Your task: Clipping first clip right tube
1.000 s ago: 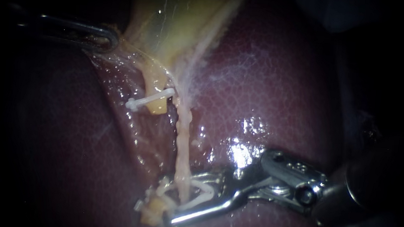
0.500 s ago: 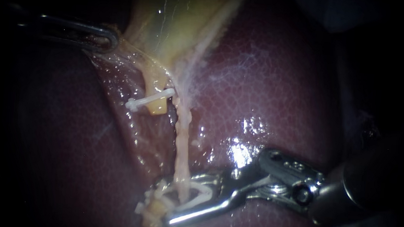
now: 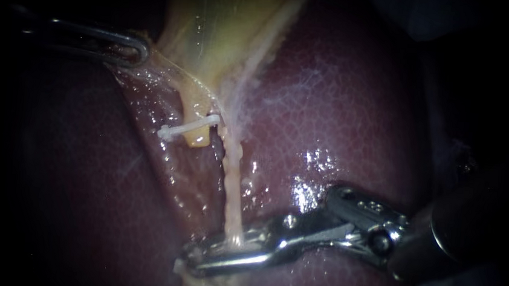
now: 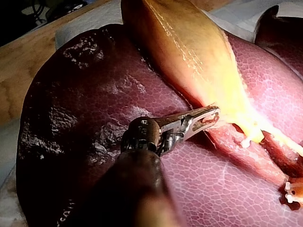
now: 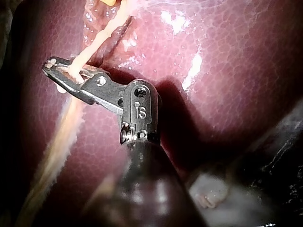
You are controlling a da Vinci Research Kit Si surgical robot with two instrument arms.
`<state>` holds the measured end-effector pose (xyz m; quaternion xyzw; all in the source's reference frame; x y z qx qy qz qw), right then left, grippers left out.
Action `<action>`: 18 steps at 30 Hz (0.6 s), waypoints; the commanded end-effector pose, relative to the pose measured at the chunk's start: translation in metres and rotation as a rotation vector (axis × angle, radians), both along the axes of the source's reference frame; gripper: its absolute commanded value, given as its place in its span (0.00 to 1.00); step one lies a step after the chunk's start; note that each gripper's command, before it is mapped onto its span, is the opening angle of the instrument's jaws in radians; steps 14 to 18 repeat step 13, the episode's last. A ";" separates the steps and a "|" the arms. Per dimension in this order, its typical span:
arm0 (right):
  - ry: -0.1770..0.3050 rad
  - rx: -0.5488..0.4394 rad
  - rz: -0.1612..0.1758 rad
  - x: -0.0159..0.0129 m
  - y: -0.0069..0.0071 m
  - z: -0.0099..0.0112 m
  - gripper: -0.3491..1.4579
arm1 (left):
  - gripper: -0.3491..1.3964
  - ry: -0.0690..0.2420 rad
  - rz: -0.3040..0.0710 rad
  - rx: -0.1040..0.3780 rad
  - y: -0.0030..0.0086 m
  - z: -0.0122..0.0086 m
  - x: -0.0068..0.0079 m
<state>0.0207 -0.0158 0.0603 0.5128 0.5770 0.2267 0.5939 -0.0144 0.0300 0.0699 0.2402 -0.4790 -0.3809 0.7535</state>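
Note:
The right tube (image 3: 232, 177) is a thin pale strand running down over the liver (image 3: 341, 119). My right instrument (image 3: 191, 258) comes in from the lower right, its jaws closed across the tube's lower part and touching it from both sides. The right wrist view shows the same grip, the right instrument (image 5: 52, 66) pinching the tube (image 5: 97, 40). No clip shows between the jaws. At the upper left, my left instrument (image 3: 142, 49) holds the edge of the yellow gallbladder (image 3: 221, 31). In the left wrist view the left instrument (image 4: 214, 115) grips the gallbladder (image 4: 189, 52) at its narrow end.
A white clip (image 3: 188, 126) sits across a short yellow stump left of the tube. Pale tissue (image 3: 198, 285) lies just below the right jaws. A wooden bench (image 4: 14, 71) and white cloth (image 4: 85, 19) lie beyond the liver.
My right jaws have closed over the tube. The white clip that stood open in a V around the tube is now squeezed out of sight between them. The left instrument has stayed put.

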 end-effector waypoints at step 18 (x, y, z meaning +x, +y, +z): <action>-0.010 -0.005 -0.011 -0.0001 0.0002 0.0004 0.00 | 0.00 0.000 0.000 0.000 0.0000 0.0000 0.0000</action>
